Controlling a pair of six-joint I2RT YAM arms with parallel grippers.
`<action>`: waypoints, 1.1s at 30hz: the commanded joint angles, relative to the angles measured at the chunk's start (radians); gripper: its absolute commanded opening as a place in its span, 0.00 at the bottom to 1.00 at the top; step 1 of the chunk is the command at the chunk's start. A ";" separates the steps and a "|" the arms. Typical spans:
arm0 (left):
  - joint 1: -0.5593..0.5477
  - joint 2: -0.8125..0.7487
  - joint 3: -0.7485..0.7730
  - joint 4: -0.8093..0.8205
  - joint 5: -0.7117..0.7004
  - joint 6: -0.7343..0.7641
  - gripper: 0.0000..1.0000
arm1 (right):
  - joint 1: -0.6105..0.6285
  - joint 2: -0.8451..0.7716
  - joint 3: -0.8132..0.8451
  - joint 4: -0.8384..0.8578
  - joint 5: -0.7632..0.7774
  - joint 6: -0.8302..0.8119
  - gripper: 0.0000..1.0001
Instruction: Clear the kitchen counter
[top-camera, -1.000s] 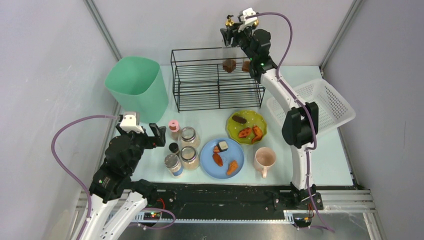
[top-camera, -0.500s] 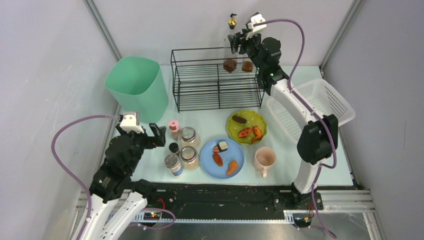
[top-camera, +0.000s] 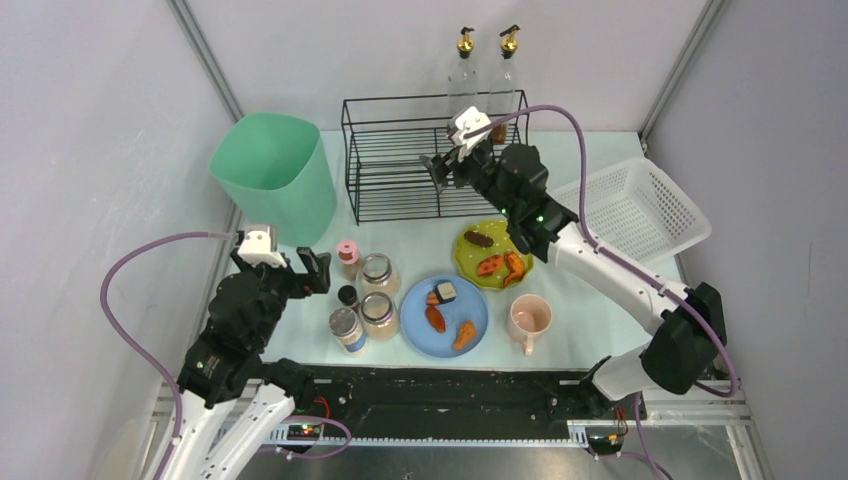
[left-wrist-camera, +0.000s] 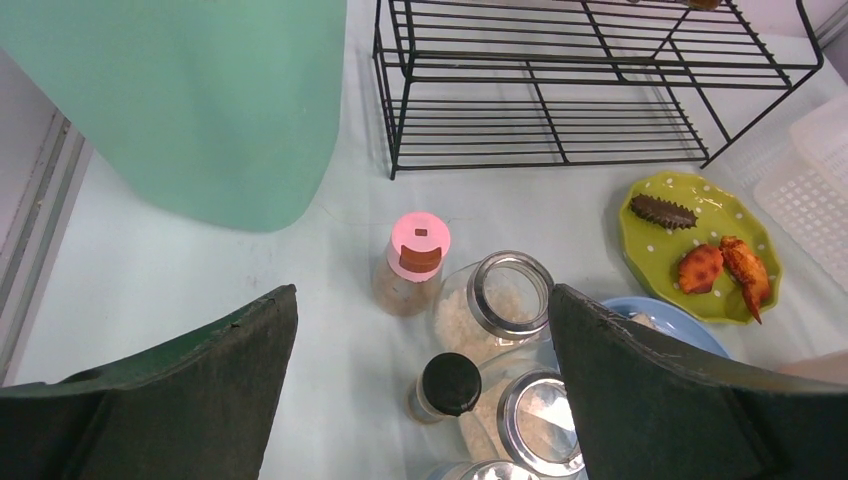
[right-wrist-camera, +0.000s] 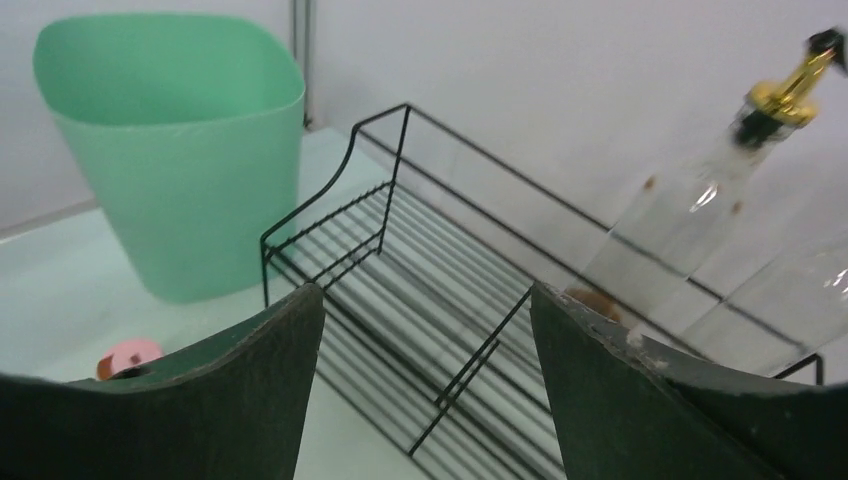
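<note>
The bench (top-camera: 420, 240) is spanning the cell floor, carrying glass jars (top-camera: 380, 272), a blue plate (top-camera: 410, 328), a green plate (top-camera: 460, 252) and a mug (top-camera: 528, 318) on its near half, with a wire rack (top-camera: 400, 170) and a green bin (top-camera: 275, 175) behind. Over the jars the left jaws are hanging wide apart, empty. Above the rack's front the right jaws are hovering wide apart, empty. Two oil bottles (top-camera: 462, 70) are standing at its far right.

R gripper (top-camera: 443, 168) let go of glass bottle (top-camera: 506, 75) (it now stands free at the rack's (top-camera: 395, 165) 12 o'clock) & pulled back twd 6 o'clock, jaws apart.
</note>
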 joint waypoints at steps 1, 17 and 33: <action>0.008 -0.028 -0.003 0.024 -0.019 0.004 0.98 | 0.077 -0.064 -0.015 -0.177 0.128 0.020 0.80; 0.009 -0.035 -0.004 0.024 -0.035 -0.006 0.98 | 0.385 -0.017 -0.027 -0.514 0.608 0.325 1.00; 0.008 -0.039 -0.002 0.022 -0.042 -0.009 0.98 | 0.411 0.111 0.046 -0.595 0.222 0.592 0.96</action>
